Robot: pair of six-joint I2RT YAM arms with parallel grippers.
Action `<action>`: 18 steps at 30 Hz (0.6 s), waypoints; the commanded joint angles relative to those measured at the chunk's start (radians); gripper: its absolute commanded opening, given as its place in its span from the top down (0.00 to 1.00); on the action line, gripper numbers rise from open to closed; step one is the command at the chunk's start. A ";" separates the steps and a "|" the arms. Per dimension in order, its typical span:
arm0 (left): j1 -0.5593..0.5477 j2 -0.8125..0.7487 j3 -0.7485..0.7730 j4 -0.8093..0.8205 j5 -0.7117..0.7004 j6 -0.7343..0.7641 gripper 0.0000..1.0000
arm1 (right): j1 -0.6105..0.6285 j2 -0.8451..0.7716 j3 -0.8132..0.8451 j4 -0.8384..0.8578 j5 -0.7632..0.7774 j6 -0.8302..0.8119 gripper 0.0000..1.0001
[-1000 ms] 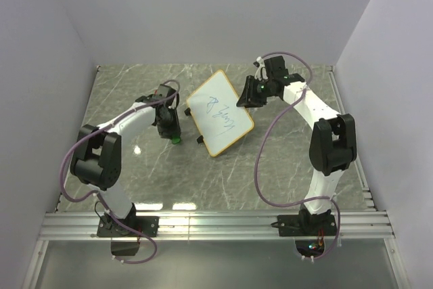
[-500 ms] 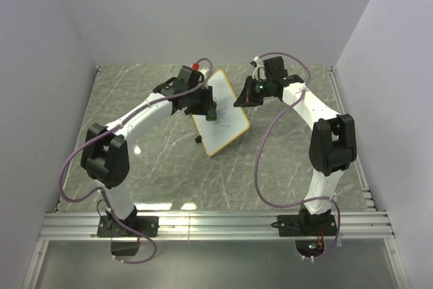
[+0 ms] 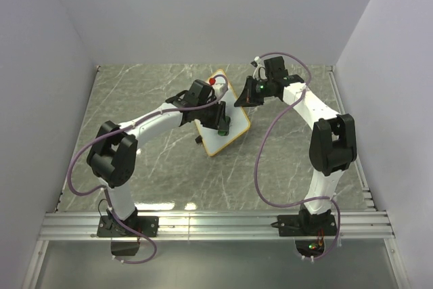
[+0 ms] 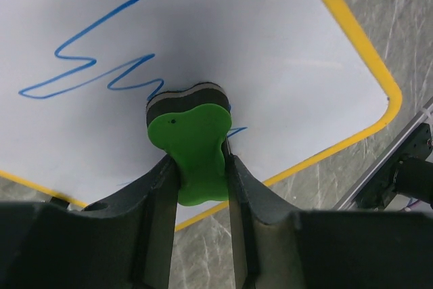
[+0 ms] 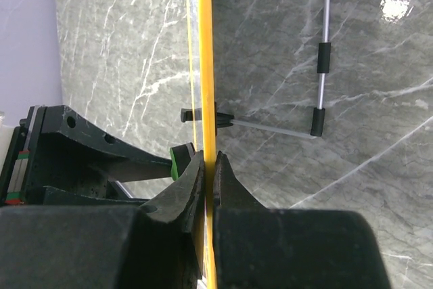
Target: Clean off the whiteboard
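Note:
The whiteboard has a yellowish frame and stands tilted at the middle of the table. Blue scribbles cross its white face. My left gripper is over the board, shut on a small green eraser. The eraser's dark pad presses on the board at the end of the scribble. My right gripper is shut on the board's right-hand frame edge, which shows edge-on between its jaws. The eraser peeks out just left of the right gripper's fingers.
The board's wire stand with black feet juts behind it onto the grey marble tabletop. Walls close in the left, back and right. A metal rail runs along the near edge by the arm bases.
My left arm carried the eraser from the table left of the board onto its face and down toward its lower right. My right gripper closed on the board's edge.

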 commanded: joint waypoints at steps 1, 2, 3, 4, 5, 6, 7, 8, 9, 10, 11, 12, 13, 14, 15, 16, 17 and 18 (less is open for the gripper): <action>-0.007 0.003 -0.005 0.118 0.026 0.022 1.00 | 0.007 -0.029 -0.010 -0.036 0.010 0.022 1.00; -0.007 0.012 0.005 0.127 0.020 0.022 1.00 | 0.007 -0.032 -0.014 -0.034 0.004 0.022 1.00; -0.005 0.020 0.021 0.123 0.008 0.023 1.00 | 0.015 -0.035 -0.017 -0.031 -0.001 0.022 1.00; -0.002 0.029 0.039 0.119 -0.001 0.025 1.00 | 0.018 -0.041 -0.021 -0.033 -0.002 0.019 1.00; 0.011 0.052 0.076 0.106 -0.006 0.030 1.00 | 0.021 -0.046 -0.024 -0.036 -0.004 0.016 1.00; 0.021 0.064 0.094 0.101 -0.009 0.033 1.00 | 0.027 -0.050 -0.029 -0.037 -0.005 0.012 1.00; 0.031 0.076 0.111 0.095 -0.009 0.034 1.00 | 0.032 -0.052 -0.037 -0.044 -0.004 0.010 1.00; 0.062 0.101 0.139 0.092 0.002 0.036 1.00 | 0.035 -0.055 -0.040 -0.044 -0.007 0.007 1.00; 0.082 0.113 0.151 0.086 0.005 0.036 1.00 | 0.036 -0.060 -0.044 -0.045 -0.008 0.003 1.00; 0.106 0.128 0.160 0.086 0.017 0.036 1.00 | 0.038 -0.063 -0.052 -0.047 -0.005 0.001 1.00; 0.164 0.159 0.173 0.092 0.063 0.028 1.00 | 0.039 -0.064 -0.055 -0.048 -0.004 0.001 1.00; 0.195 0.178 0.180 0.099 0.090 0.025 1.00 | 0.039 -0.069 -0.060 -0.050 -0.004 -0.002 1.00; 0.220 0.193 0.200 0.104 0.103 0.026 1.00 | 0.038 -0.069 -0.063 -0.048 -0.004 -0.002 1.00; 0.260 0.225 0.214 0.106 0.124 0.033 1.00 | 0.039 -0.069 -0.066 -0.048 -0.007 -0.002 1.00; 0.271 0.242 0.237 0.095 0.127 0.043 1.00 | 0.041 -0.067 -0.066 -0.050 -0.007 -0.004 1.00; 0.278 0.260 0.287 0.069 0.134 0.063 1.00 | 0.039 -0.066 -0.064 -0.050 -0.008 -0.002 1.00; 0.284 0.295 0.317 0.046 0.140 0.072 1.00 | 0.042 -0.064 -0.064 -0.048 -0.008 -0.002 1.00; 0.286 0.314 0.341 0.032 0.163 0.073 1.00 | 0.044 -0.055 -0.061 -0.050 -0.010 0.001 1.00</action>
